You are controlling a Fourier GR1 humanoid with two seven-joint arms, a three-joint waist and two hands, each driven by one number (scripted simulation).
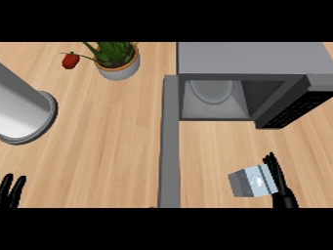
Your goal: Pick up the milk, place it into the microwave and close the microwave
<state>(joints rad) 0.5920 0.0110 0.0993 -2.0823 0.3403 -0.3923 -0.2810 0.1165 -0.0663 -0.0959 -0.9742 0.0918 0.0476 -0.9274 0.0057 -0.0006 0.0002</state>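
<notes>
At the lower right edge, the right hand (279, 183) rises from the bottom of the view with its fingers straight and pressed close together, lying flat against the right side of the milk carton (252, 182). The carton is grey-white, rests tilted on the wooden counter (104, 141), and sits in front of the microwave, well apart from it. The left hand (2, 191) shows at the lower left edge, fingers up, straight and slightly spread, holding nothing.

The microwave (255, 61) stands at the upper right with its door (170, 141) swung wide open toward the viewer, its inside showing a round glass plate (212, 91). A large white cylinder (10, 105) leans at the left. A potted plant (116, 59) stands at the top, a small red strawberry (70, 60) just left of it.
</notes>
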